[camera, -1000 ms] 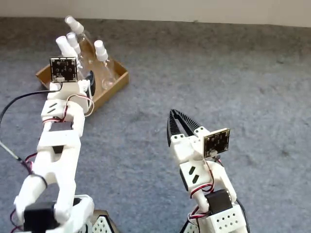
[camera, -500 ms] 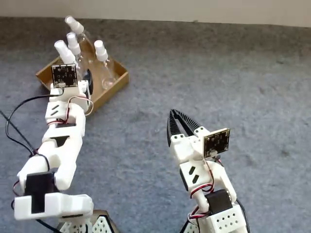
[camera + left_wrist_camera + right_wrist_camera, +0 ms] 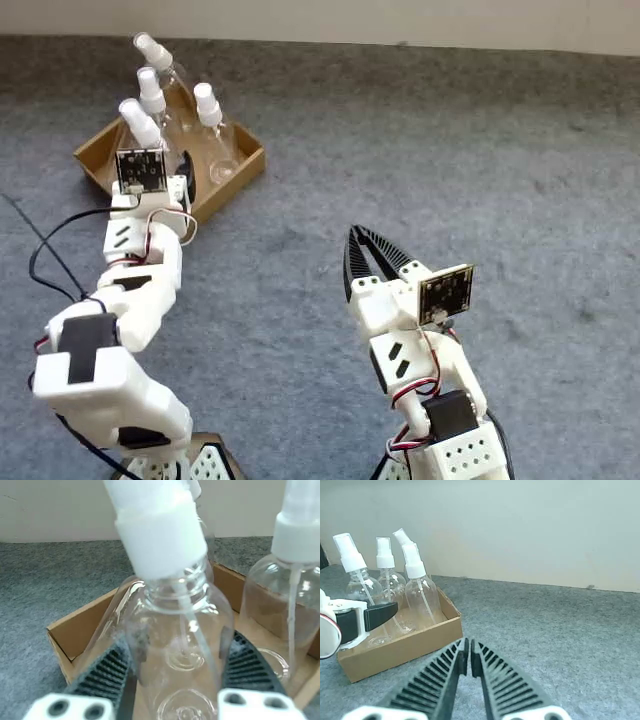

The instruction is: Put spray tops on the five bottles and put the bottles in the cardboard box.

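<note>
A brown cardboard box [image 3: 236, 170] sits at the table's far left and holds several clear bottles with white spray tops. My left gripper [image 3: 176, 166] is over the box, shut on one tilted spray bottle [image 3: 137, 120]. In the left wrist view that bottle [image 3: 175, 605] sits between the black fingers [image 3: 107, 672], with its base low inside the box wall [image 3: 75, 630]. Another capped bottle [image 3: 280, 600] stands beside it. My right gripper [image 3: 352, 236] rests shut and empty near the middle of the table. It points toward the box [image 3: 410, 645] and the left gripper [image 3: 375, 615].
Grey carpet-like cloth covers the table, bare from the box across to the right side. A pale wall runs along the far edge. A black cable [image 3: 50, 250] loops beside the left arm.
The left arm has moved down, and the held bottle has come lower with it. The right arm has stayed still.
</note>
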Controlling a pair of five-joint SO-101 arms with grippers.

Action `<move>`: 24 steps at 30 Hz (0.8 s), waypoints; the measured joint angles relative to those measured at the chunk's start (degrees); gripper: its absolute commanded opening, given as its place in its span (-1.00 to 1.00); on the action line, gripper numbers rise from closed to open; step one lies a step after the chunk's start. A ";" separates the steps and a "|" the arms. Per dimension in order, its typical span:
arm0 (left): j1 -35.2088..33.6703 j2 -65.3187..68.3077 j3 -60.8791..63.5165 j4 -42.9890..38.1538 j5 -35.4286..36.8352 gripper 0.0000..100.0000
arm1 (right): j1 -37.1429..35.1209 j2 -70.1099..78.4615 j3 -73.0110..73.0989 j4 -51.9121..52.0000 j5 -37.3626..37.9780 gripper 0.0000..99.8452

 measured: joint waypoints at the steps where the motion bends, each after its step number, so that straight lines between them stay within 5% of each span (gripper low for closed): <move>1: 0.00 1.05 -0.09 -1.23 0.00 -0.91 | 0.00 0.00 0.00 0.00 0.00 -0.98; 24: 0.00 9.41 -1.32 -8.70 0.00 -0.75 | 0.00 0.00 0.00 0.00 0.00 -0.98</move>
